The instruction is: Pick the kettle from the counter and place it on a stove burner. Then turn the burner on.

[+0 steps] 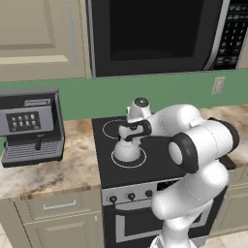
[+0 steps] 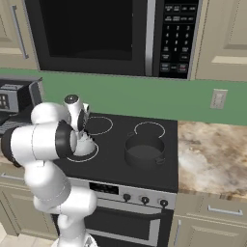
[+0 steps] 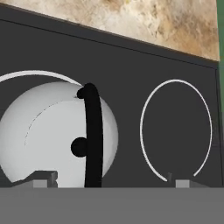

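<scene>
Black cooktop (image 3: 122, 61), kettle (image 3: 52, 131) inside burner ring (image 1: 129, 157)

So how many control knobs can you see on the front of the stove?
At least 3. In the right base view, three dark knobs sit along the stove's front panel: and. The arm covers the panel's left end, so more may be hidden.

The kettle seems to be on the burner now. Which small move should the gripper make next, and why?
Probably lift the gripper straight up, clear of the handle. The kettle already sits inside the front-left stove burner ring, and the fingertips stand wide apart on either side of its dark handle, gripping nothing. Once clear, the arm could go for the knobs on the stove front.
</scene>
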You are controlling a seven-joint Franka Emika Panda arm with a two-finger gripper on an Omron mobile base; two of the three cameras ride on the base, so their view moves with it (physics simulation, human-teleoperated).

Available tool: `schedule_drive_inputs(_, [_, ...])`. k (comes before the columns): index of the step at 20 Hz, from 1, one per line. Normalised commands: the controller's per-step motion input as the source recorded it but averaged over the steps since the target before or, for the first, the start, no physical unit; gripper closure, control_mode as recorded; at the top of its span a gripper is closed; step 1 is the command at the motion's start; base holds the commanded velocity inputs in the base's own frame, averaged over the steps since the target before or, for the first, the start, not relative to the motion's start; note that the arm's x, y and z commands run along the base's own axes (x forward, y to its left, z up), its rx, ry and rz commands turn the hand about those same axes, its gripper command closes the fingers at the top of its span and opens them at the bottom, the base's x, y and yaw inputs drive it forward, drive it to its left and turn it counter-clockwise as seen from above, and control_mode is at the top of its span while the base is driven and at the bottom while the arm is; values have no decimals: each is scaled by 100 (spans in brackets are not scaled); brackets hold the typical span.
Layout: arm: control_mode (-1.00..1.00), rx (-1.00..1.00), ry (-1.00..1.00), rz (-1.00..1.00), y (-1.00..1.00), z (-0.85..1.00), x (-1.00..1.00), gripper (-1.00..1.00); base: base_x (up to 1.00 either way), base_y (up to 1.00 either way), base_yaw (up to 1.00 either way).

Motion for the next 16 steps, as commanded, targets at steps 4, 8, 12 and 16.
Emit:
schedule_drive_inputs(4, [-100, 0, -17, 0, 0, 30, -25, -100, 0, 0, 0])
schedule_drive_inputs(8, [-100, 0, -23, 0, 0, 41, -37, -100, 0, 0, 0])
schedule_drive_inputs(12, [-100, 0, -22, 0, 0, 56, -35, -100, 0, 0, 0])
schedule_drive_inputs(16, [-100, 0, -18, 0, 0, 59, -51, -100, 0, 0, 0])
